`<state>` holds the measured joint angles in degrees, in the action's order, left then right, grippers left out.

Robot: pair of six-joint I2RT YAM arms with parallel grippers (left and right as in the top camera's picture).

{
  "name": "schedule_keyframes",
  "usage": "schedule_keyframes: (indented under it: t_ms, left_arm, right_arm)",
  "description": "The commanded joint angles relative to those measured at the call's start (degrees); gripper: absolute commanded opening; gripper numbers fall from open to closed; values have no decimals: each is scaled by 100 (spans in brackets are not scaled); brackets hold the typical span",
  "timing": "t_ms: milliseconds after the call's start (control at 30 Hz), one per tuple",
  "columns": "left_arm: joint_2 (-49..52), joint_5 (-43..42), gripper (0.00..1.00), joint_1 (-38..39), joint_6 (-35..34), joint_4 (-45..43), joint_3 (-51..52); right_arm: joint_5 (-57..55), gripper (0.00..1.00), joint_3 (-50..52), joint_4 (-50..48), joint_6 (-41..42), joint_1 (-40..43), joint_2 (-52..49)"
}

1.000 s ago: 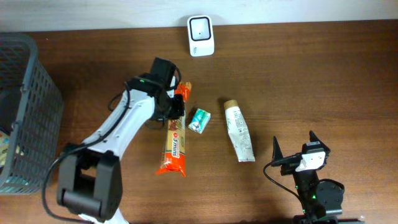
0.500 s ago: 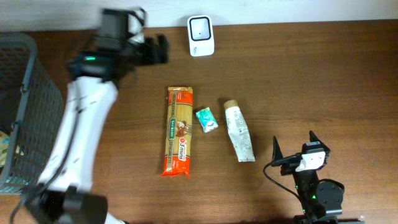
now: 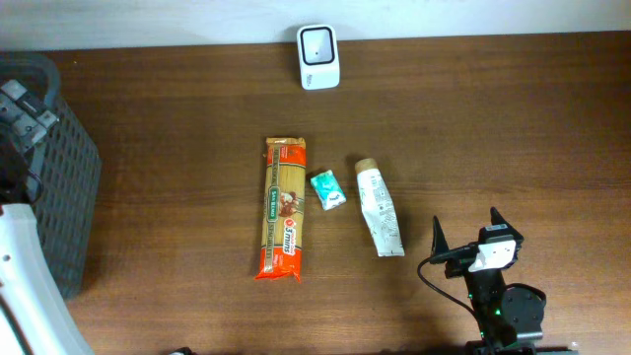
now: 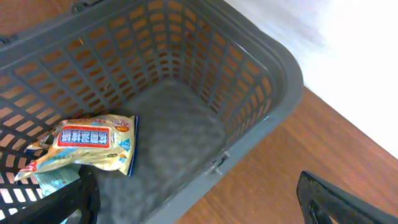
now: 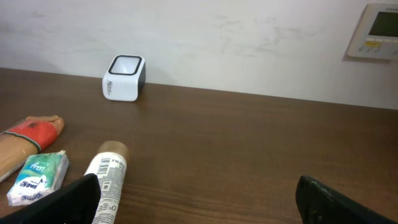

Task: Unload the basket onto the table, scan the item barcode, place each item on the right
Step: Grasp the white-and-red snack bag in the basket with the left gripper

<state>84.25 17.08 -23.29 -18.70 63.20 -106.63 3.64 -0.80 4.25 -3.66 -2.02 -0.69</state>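
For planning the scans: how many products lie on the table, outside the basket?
3: the long pasta packet on the left, the small teal pack in the middle, the white tube on the right. The left arm hides none.

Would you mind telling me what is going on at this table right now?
The left end effector hangs open and empty over the grey basket, where a snack packet lies. The right end effector is open too, parked clear of the items. A pasta packet, a tissue pack and a tube lie mid-table, with the white scanner at the far edge. Nothing is held.
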Motion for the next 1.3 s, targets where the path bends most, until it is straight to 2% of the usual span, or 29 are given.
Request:
schedule_keyframes:
  t_ms: [0,67,167,233,400,467,733,800,900,1067,1267]
  left_arm:
    - [470,168,84,-15,-120,37,13]
    - [798,184,74,-15,-125,66,83]
    - [1285,723,73,-15,-629,249,85]
    - [1526,1117,75,-15,-754,247,85]
    - [1648,1019,88,-621,-761,114,85]
    - [1670,614,89,-966,-758,118,85]
    - [2411,476,92,-1591,-581,155,85]
    - [2656,538,99,-1672,-457,153,85]
    - [2983,697,99,-1829,-562,203,85]
    - [3244,813,99,-2020,-1416,223,144]
    - [3281,846,99,-2107,-1517,-820,909]
  right_arm:
    - [-50,99,48,2,-13,11,33]
    - [-50,99,48,2,-13,11,33]
    - [-50,99,48,2,-13,13,33]
    - [-50,99,48,2,-13,13,33]
    - [-50,99,48,2,-13,13,33]
    - [-50,99,48,2,-13,13,33]
    - [-50,99,48,2,-13,13,33]
    - [-50,99,48,2,-13,13,33]
    - [-50,99,48,2,-13,13,33]
    - [-50,99,48,2,-13,13,33]
    - [-50,99,48,2,-13,13,33]
